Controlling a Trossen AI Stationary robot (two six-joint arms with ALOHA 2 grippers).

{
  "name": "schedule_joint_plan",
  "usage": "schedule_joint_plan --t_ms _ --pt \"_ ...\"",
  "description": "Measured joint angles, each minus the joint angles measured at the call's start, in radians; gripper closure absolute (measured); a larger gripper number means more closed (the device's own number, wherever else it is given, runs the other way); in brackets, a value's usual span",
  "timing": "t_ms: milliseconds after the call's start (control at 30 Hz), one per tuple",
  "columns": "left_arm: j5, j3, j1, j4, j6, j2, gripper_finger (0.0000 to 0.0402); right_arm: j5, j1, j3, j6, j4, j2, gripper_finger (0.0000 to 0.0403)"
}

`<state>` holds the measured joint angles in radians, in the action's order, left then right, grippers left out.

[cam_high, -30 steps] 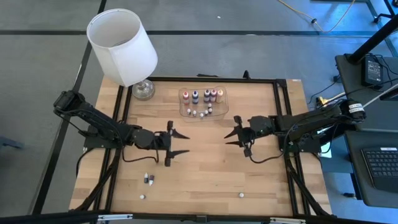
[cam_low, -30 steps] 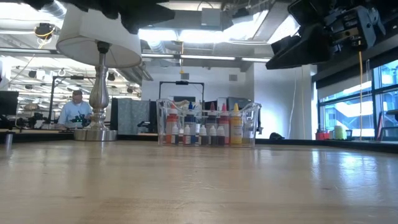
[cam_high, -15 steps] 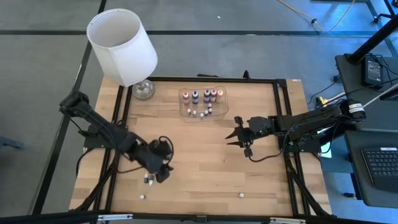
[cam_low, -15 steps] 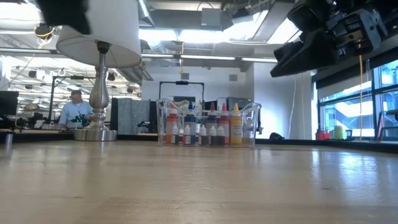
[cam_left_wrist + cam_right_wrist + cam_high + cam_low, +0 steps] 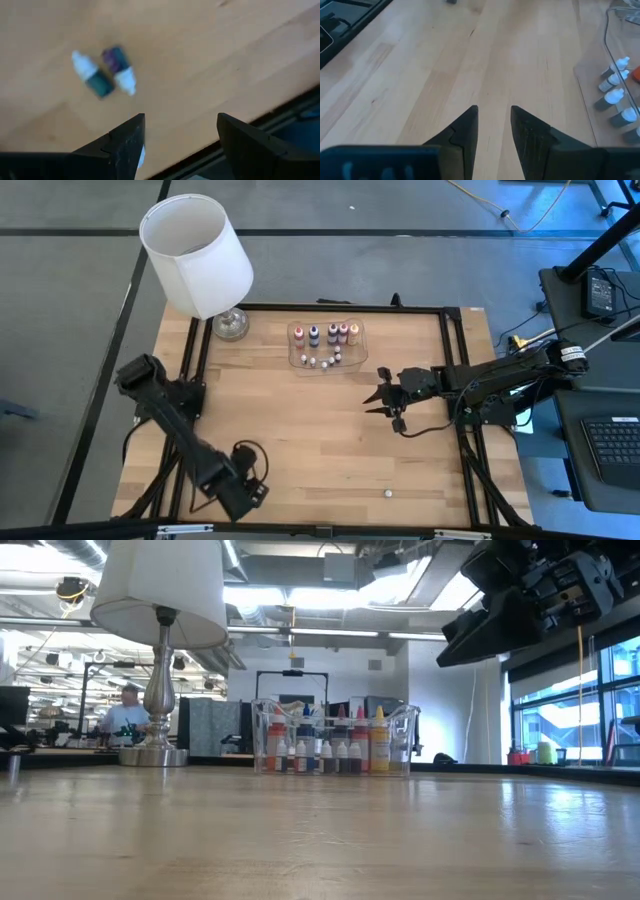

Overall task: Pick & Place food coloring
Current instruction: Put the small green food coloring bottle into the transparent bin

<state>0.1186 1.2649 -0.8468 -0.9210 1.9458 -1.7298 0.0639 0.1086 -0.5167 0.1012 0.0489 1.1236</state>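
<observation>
Two tiny food coloring bottles, a teal one (image 5: 93, 78) and a purple one (image 5: 119, 69), both white-tipped, lie on their sides on the wood. My left gripper (image 5: 181, 117) hovers above them, open, near the table's near-left corner (image 5: 243, 485), and in the high view it hides them. A whitish bit (image 5: 141, 155) peeks out beside one finger. Another tiny bottle (image 5: 387, 493) lies near the near edge. Several more bottles (image 5: 325, 335) stand in the clear tray (image 5: 296, 360). My right gripper (image 5: 374, 393) hangs open at mid-right, off the table.
A white-shaded lamp (image 5: 195, 255) stands at the far-left corner. The tray (image 5: 410, 740) sits at the far middle, with its bottles (image 5: 615, 80) beside my right gripper (image 5: 494, 107). A black frame rail (image 5: 280, 125) runs close to my left gripper. A person sits in the room beyond.
My left arm has swung from the table's middle toward the near-left corner and tipped its gripper downward over the two loose bottles. The bottles have stayed where they were. My right arm has kept still.
</observation>
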Motion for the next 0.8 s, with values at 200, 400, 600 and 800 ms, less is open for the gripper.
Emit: schedule_joint_plan --t_ms 200,400,600,800 --pt "-0.024 0.008 -0.083 -0.076 0.213 -0.057 0.0162 0.0 0.0 0.0 -0.004 0.009 0.0 0.0285" --pt "0.046 0.008 -0.102 -0.188 0.31 -0.06 0.0161 0.0 0.0 0.0 0.006 0.013 0.0 0.0285" --pt "0.056 0.001 -0.067 -0.204 0.304 -0.06 0.016 0.0 0.0 0.0 0.007 0.013 0.0 0.0285" --pt "0.039 0.001 -0.047 -0.239 0.31 -0.06 0.0162 0.0 0.0 0.0 0.005 0.005 0.002 0.0285"
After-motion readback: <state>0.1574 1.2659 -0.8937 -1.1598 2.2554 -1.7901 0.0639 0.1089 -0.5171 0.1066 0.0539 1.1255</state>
